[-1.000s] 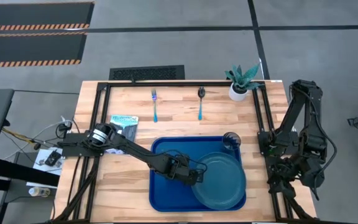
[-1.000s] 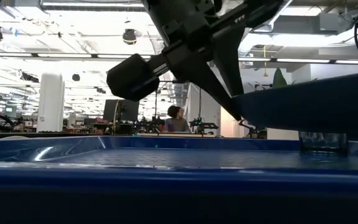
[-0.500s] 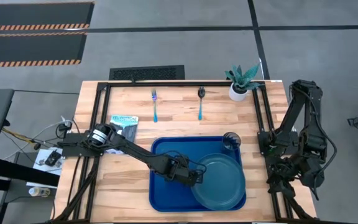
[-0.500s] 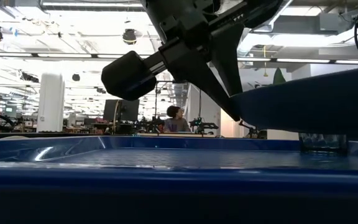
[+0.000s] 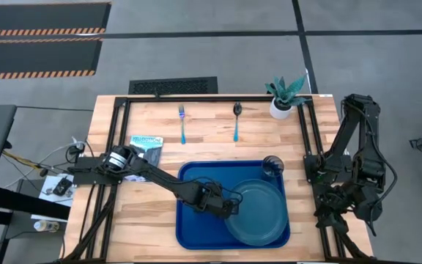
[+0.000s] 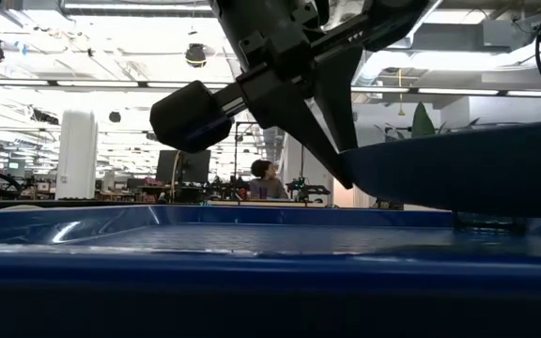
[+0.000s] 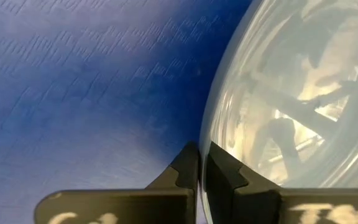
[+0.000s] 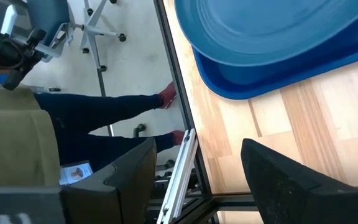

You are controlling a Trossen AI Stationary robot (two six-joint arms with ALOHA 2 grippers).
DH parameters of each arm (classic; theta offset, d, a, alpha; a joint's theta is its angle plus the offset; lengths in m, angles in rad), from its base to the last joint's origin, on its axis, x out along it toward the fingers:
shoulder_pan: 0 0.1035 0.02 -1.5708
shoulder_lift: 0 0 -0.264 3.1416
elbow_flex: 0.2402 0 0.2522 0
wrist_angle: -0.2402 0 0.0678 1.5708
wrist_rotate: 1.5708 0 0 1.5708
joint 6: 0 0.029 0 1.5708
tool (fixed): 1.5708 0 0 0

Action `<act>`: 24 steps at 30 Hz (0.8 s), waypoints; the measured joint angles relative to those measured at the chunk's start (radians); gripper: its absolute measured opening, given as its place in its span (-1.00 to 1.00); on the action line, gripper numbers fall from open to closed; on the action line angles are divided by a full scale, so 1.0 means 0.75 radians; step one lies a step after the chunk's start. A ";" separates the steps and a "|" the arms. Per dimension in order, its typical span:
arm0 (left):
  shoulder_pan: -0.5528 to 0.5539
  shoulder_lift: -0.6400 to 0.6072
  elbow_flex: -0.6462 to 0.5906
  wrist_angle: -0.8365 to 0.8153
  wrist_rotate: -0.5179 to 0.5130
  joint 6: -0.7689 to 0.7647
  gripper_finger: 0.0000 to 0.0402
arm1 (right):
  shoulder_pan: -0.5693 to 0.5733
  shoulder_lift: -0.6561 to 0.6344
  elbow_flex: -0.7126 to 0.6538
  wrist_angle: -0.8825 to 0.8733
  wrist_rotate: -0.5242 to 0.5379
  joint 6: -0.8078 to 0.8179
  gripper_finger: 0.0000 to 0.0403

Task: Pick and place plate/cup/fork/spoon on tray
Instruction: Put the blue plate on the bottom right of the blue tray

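1 plate point(image 5: 258, 213) pinched by L gripper point(image 5: 233, 210); 1 cup point(image 5: 272, 167), tray point(image 5: 196, 227); R gripper point(image 8: 194, 180) spread.

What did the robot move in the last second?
The left tool, shut on the rim of the round teal plate, shifted the plate a little, its gripped edge dipping toward the big blue plastic tray. The small dark cup, blue-handled fork and spoon, and the waiting right tool stayed put.

Potted plant point(image 5: 283, 100) at table corner (far right); booklet point(image 5: 146, 143) left.
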 joint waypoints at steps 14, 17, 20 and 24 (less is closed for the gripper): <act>0.009 0.012 0.002 -0.032 0.021 0.022 -1.00 | 0.000 0.000 0.000 0.001 -0.001 -0.014 0.29; 0.009 0.017 0.002 -0.047 0.037 0.022 -1.00 | 0.000 0.000 0.000 0.001 -0.001 -0.016 0.29; 0.009 0.043 0.002 -0.028 0.059 0.014 -1.00 | 0.000 0.000 0.000 0.002 -0.001 -0.024 0.29; 0.008 0.044 0.001 -0.031 0.065 0.003 -1.00 | 0.000 0.000 0.000 0.002 -0.001 -0.025 0.29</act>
